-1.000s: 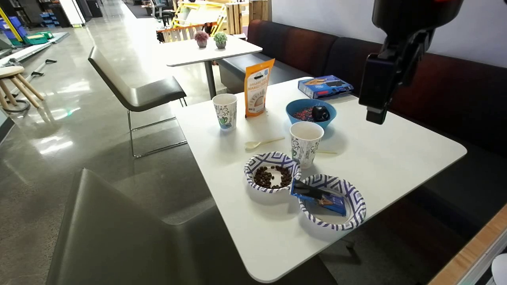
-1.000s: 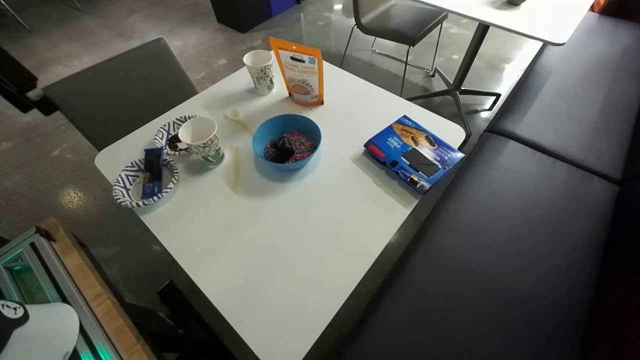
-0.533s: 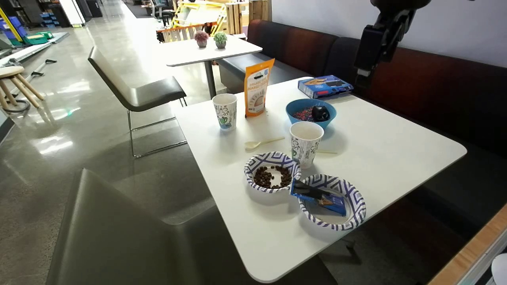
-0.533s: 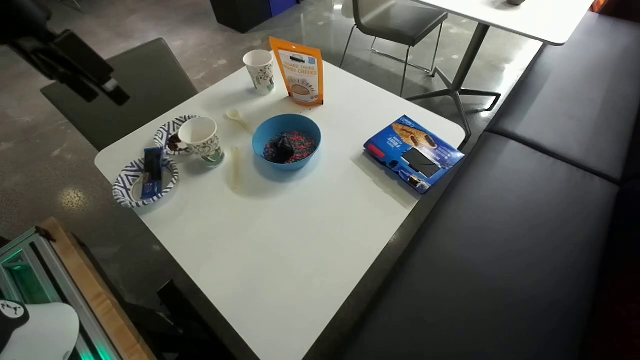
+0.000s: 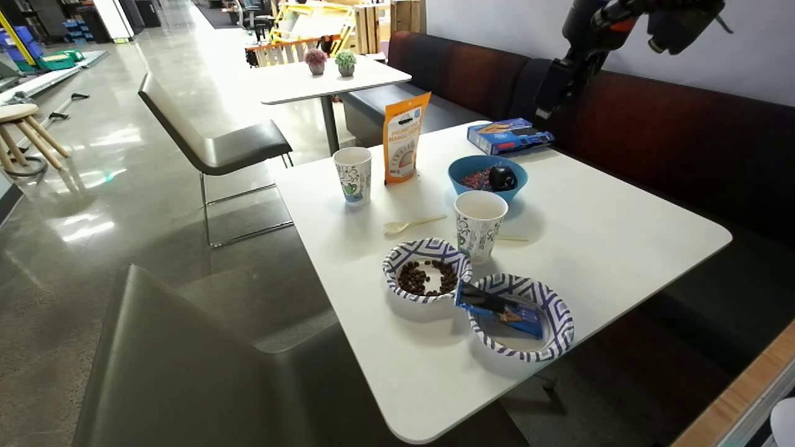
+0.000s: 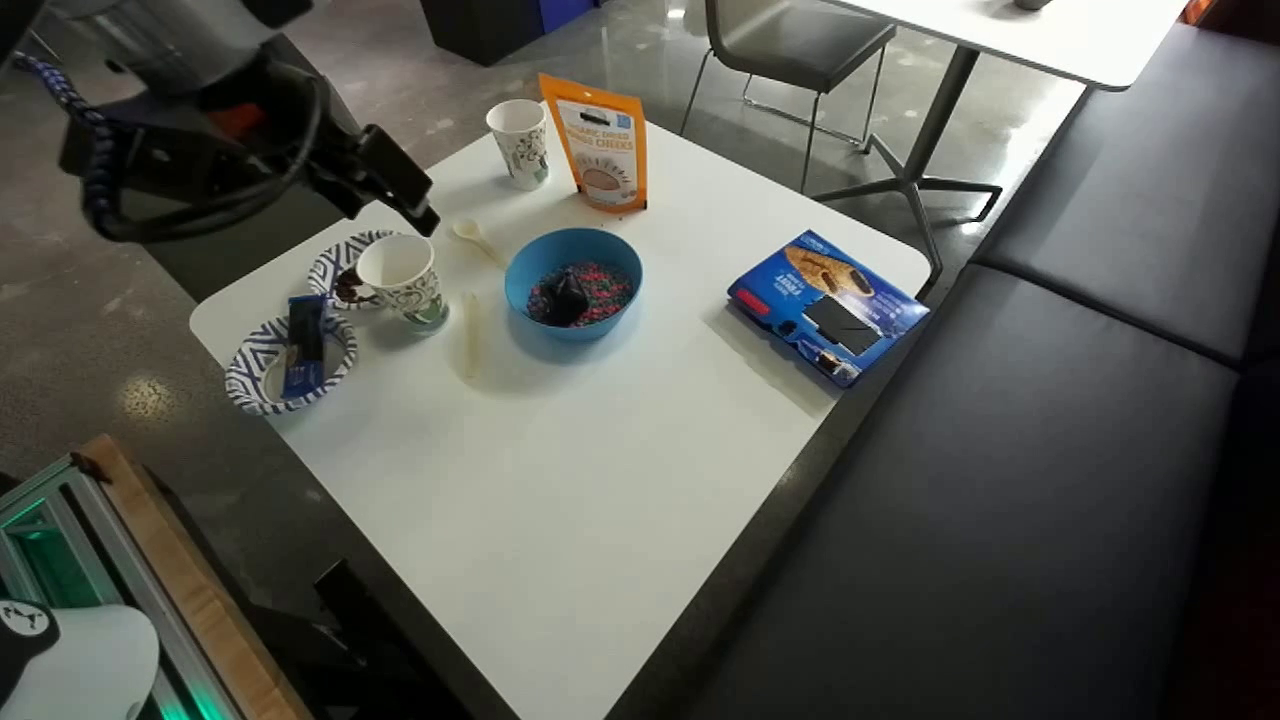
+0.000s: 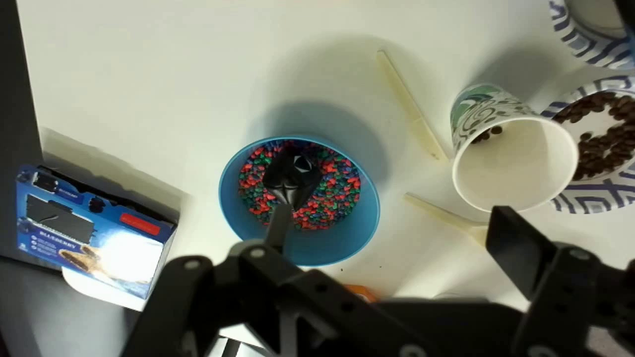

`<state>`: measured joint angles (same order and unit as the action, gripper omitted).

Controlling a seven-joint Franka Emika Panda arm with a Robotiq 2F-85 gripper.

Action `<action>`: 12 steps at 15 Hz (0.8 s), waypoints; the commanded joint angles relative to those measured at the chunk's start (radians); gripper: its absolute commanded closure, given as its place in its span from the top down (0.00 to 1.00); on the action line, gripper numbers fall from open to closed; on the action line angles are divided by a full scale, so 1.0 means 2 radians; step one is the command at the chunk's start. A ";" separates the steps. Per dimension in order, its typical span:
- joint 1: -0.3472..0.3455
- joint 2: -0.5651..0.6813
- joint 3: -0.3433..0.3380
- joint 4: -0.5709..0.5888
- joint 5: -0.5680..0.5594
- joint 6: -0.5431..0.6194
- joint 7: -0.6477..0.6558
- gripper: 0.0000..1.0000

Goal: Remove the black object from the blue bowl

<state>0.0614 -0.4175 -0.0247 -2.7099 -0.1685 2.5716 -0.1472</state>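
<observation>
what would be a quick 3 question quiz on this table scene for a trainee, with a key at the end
1. Multiple choice: in an exterior view, what colour is the top edge of the standing pouch?
a) green
b) orange
c) purple

2. Look at the gripper and the black object in the wrist view. True or false: the first is shut on the second.

3. Short answer: besides the black object, what does the blue bowl hold?

Key
1. b
2. False; the gripper is open.
3. Small multicoloured pieces
</observation>
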 commanded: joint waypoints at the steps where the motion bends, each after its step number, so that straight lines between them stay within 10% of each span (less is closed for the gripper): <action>1: -0.007 0.093 -0.011 0.033 0.018 0.055 -0.014 1.00; 12: -0.032 0.183 -0.010 0.101 0.083 0.044 0.012 1.00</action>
<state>0.0068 -0.0503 -0.0548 -2.5092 -0.0016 2.6633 -0.1254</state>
